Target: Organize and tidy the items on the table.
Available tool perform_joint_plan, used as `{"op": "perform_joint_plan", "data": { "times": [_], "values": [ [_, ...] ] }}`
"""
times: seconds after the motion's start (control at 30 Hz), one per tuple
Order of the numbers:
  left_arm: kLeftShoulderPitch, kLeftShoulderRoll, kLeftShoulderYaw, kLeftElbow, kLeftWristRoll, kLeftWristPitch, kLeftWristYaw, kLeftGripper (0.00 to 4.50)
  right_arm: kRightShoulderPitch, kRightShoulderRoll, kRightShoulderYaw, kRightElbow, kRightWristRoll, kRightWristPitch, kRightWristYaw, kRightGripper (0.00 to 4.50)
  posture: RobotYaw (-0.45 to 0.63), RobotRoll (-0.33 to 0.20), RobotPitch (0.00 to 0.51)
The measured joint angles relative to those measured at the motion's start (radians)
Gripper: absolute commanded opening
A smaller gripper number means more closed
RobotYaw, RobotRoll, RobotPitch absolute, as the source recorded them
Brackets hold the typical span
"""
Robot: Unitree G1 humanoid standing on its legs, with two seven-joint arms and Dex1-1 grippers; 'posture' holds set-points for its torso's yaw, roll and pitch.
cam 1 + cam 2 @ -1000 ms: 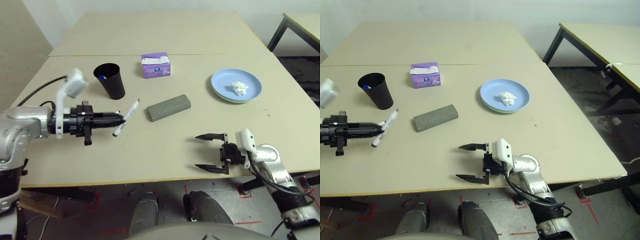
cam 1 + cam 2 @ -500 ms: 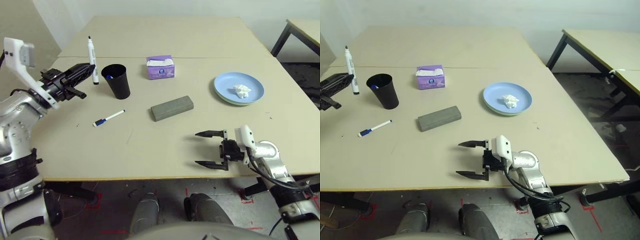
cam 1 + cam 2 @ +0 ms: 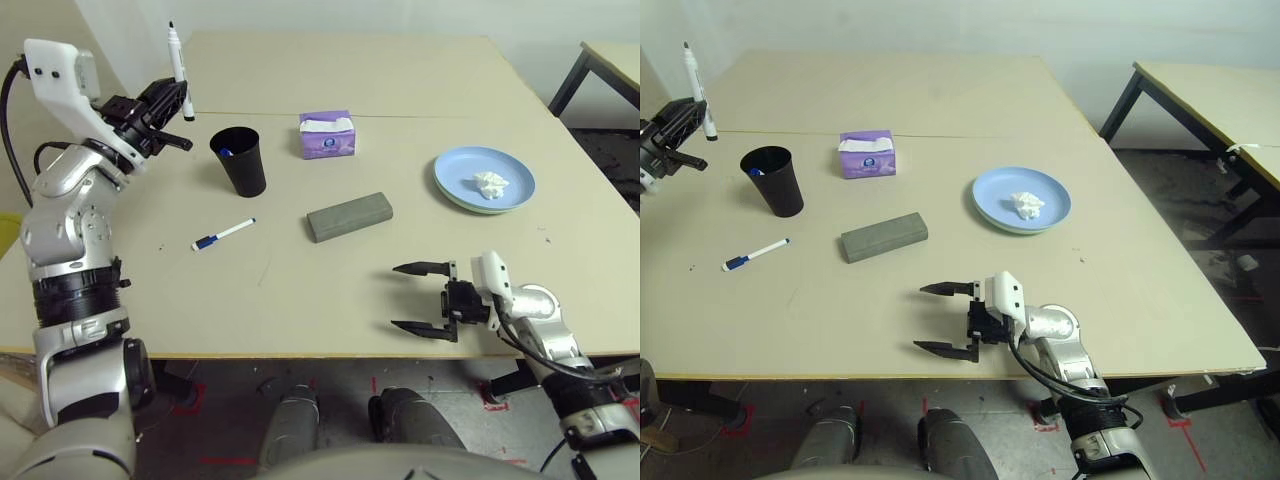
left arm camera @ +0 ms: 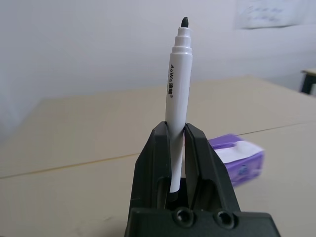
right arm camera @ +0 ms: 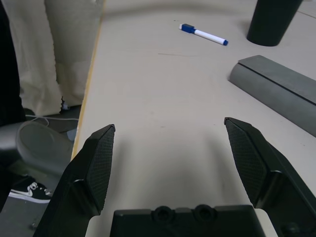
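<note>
One marker is now airborne, one is left lying on the counter [image 3: 330, 290].
The left gripper [image 3: 172, 97], clamped on an upright marker [image 3: 179, 60], has risen to 10 o'clock of the black cup [image 3: 240, 160], likely its destination; the second marker [image 3: 222, 235] lies at the cup's 6 o'clock. The right gripper [image 3: 418, 298] hovers spread apart and empty.

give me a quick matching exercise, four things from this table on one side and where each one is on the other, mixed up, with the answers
Things:
1. marker pen with black tip
2. capped marker pen
3. crumpled tissue
4. grey case

Places:
A. on the blue plate
B. gripped upright in the left gripper
C. flat on the table between black cup and plate
D. lying on the table in front of the cup

Pairs: 1-B, 2-D, 3-A, 4-C
</note>
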Motion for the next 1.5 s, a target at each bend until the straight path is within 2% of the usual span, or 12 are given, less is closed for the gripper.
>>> {"op": "perform_joint_plan", "data": {
  "times": [0.23,0.63,1.07,1.27,1.5],
  "values": [
    [-0.046,-0.054,-0.023,0.165,0.033,-0.118,0.021,0.29,-0.004,0.033,-0.069,-0.043,0.030,0.114,-0.141,4.50,-0.04,0.000,0.109],
    [-0.079,-0.089,-0.045,0.276,0.046,-0.214,0.025,0.29,0.043,0.071,-0.171,-0.122,0.048,0.251,-0.353,4.50,-0.07,0.000,0.112],
    [-0.106,-0.147,-0.070,0.390,0.069,-0.303,0.016,0.29,0.086,0.076,-0.184,-0.192,0.049,0.292,-0.402,4.50,-0.11,0.000,0.102],
    [-0.105,-0.151,-0.071,0.416,0.071,-0.326,0.017,0.29,0.097,0.063,-0.190,-0.213,0.049,0.305,-0.402,4.50,-0.11,0.000,0.102],
    [-0.052,-0.152,-0.071,0.414,0.070,-0.332,0.025,0.29,0.094,0.062,-0.191,-0.232,0.057,0.319,-0.402,4.50,-0.10,0.000,0.103]
  ]
}}
